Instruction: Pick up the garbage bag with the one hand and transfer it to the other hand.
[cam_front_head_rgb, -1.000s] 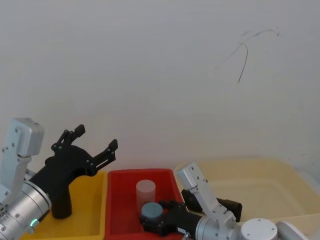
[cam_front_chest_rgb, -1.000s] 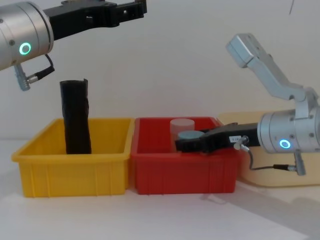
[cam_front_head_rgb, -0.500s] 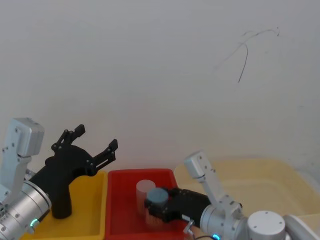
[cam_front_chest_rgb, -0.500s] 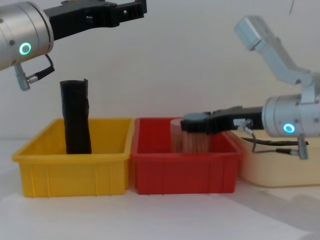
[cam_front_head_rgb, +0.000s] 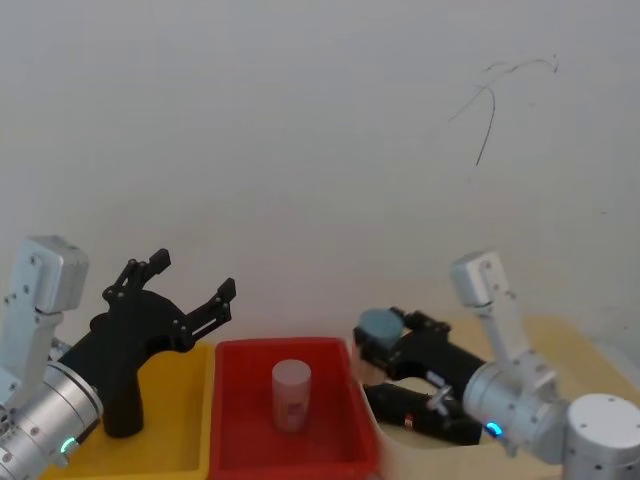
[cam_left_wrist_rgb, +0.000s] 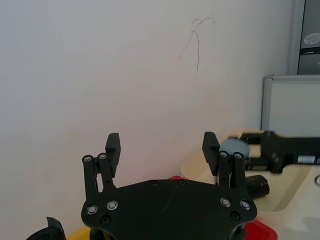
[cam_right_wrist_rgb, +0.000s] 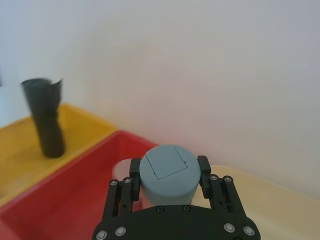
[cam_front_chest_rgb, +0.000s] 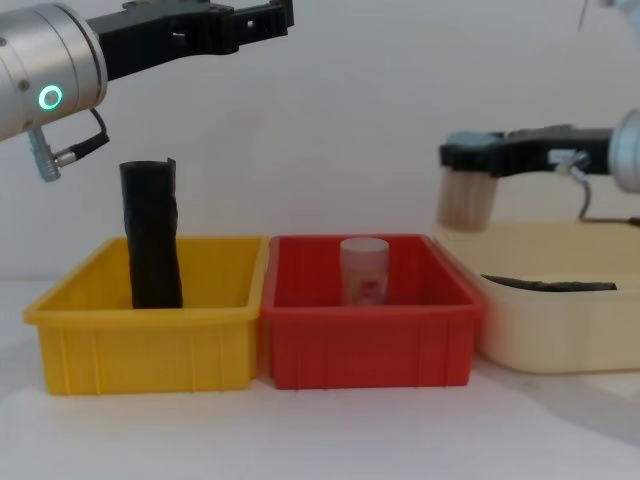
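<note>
One right tool grips a grey-capped jar.

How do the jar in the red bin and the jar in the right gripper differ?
The standing jar sits free in the red bin with a pale cap; the held jar hangs in the right gripper with a grey cap. Both are upright. The left gripper hovers open.

right claw grips jar | above cream bin
</note>
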